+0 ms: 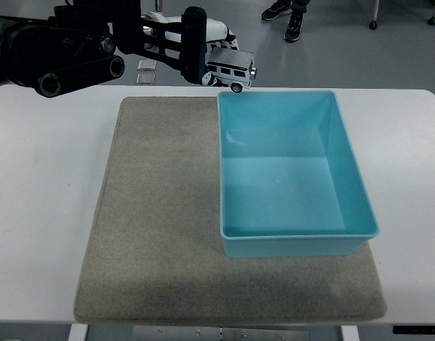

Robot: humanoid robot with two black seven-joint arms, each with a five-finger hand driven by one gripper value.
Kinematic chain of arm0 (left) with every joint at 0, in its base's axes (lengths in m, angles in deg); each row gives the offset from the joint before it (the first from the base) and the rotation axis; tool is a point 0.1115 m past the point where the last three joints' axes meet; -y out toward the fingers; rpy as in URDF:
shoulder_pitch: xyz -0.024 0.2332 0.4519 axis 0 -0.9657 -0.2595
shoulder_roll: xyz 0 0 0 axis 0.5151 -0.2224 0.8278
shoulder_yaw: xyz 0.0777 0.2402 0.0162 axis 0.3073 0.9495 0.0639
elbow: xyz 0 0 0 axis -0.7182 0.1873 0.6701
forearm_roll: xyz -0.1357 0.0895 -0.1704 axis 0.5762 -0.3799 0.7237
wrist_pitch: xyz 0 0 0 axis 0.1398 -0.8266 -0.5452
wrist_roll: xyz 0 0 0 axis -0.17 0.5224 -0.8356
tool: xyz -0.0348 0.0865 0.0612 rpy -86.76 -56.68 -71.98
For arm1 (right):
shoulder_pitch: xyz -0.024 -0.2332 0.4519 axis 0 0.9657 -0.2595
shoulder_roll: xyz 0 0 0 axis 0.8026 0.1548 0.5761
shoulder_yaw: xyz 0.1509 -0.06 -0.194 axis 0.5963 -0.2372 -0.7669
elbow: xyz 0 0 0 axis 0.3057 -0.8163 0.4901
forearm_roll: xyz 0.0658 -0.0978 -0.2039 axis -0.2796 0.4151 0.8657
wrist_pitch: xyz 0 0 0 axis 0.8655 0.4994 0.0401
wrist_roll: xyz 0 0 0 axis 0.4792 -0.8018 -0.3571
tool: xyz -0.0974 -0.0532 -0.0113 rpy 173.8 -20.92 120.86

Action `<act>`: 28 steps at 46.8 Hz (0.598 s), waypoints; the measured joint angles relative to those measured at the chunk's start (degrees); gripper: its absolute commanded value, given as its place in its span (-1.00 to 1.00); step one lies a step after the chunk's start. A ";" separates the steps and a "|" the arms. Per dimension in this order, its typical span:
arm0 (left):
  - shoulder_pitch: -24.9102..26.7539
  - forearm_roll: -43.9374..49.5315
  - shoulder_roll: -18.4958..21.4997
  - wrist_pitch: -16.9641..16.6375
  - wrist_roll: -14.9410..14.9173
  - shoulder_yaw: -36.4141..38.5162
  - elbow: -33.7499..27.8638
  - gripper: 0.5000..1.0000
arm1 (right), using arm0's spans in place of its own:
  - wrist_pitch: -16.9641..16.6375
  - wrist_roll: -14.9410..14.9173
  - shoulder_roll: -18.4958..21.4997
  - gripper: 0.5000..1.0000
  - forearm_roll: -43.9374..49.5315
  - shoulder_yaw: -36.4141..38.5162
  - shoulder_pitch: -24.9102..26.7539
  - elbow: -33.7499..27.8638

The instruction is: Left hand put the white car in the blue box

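One white car (230,71), one blue box (292,241), one grey mat (157,234) — one robot hand (196,44) (the left).

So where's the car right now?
Head view, upper middle: the car is held in the left hand, in the air by the box's far-left corner.
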 measured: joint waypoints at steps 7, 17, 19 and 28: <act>-0.64 -0.54 -2.99 0.29 0.00 -1.27 -0.38 -1.00 | 0.00 0.00 0.00 0.74 0.00 0.01 0.00 0.00; -2.80 -2.25 -8.33 0.35 0.00 -1.74 -0.41 -1.00 | 0.00 -0.01 0.00 0.74 0.00 0.02 -0.02 0.00; -3.37 -2.55 -9.30 0.35 0.00 -1.75 -0.27 -1.00 | 0.00 0.00 0.00 0.74 0.00 0.01 0.01 0.00; -6.58 -4.97 -13.78 0.26 -0.01 -1.76 0.34 -1.00 | 0.00 0.00 0.00 0.74 0.00 -0.02 0.00 0.00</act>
